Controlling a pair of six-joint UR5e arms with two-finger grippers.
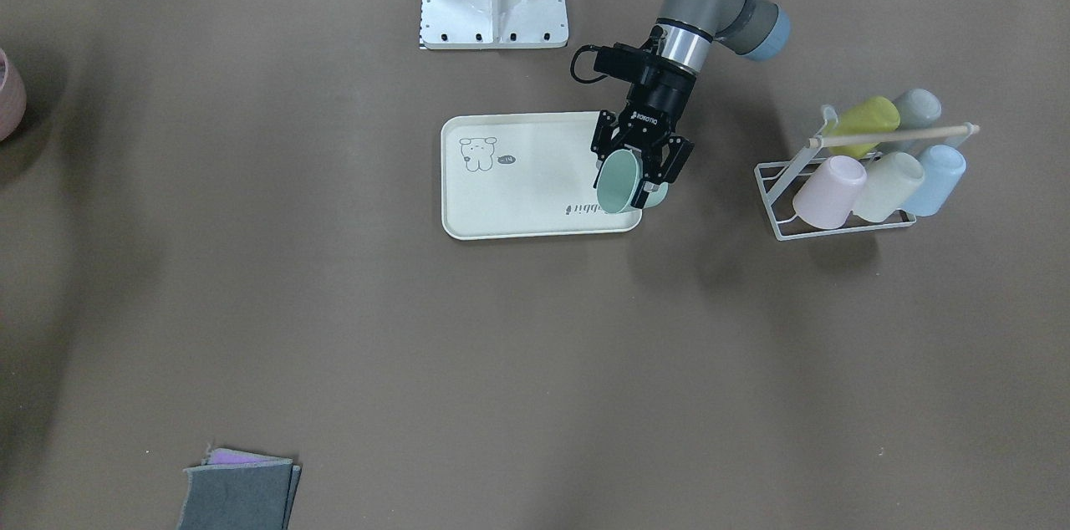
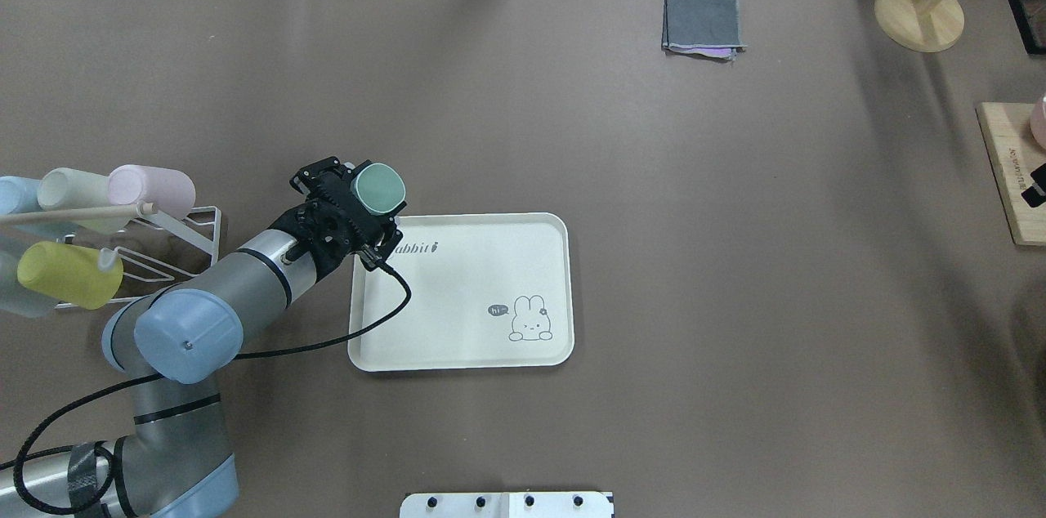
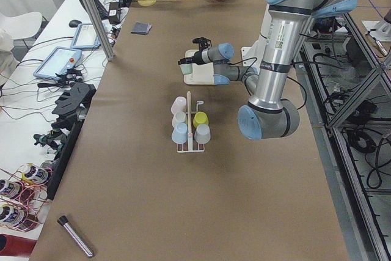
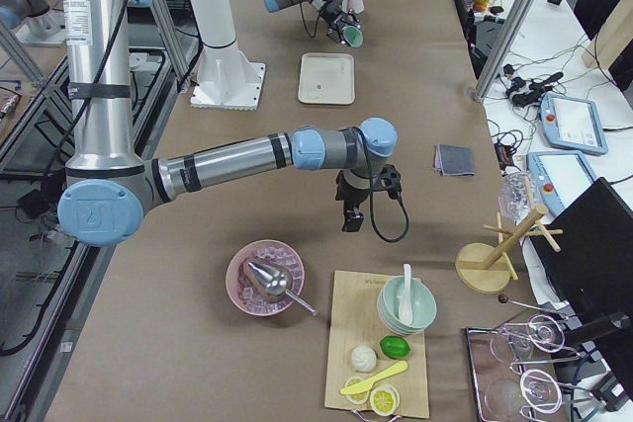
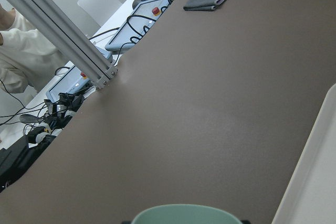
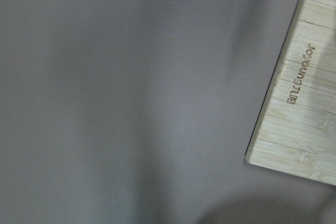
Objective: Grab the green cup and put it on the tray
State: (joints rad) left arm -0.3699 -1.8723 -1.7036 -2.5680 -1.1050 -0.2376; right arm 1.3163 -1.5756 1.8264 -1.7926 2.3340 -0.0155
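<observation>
Green cup (image 1: 617, 186) is held tilted on its side between the fingers of the left gripper (image 1: 629, 177), which is closed around it; it is seen raised over the tray (image 1: 527, 187) corner beneath the gripper. The right gripper (image 4: 352, 220) is open.

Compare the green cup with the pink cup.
The green cup is mint; the pink cup is pale pink. The green cup is clamped in the left gripper at the tray corner; the pink cup rests tilted on the rack. Both are plain, handleless tumblers of similar size.
</observation>
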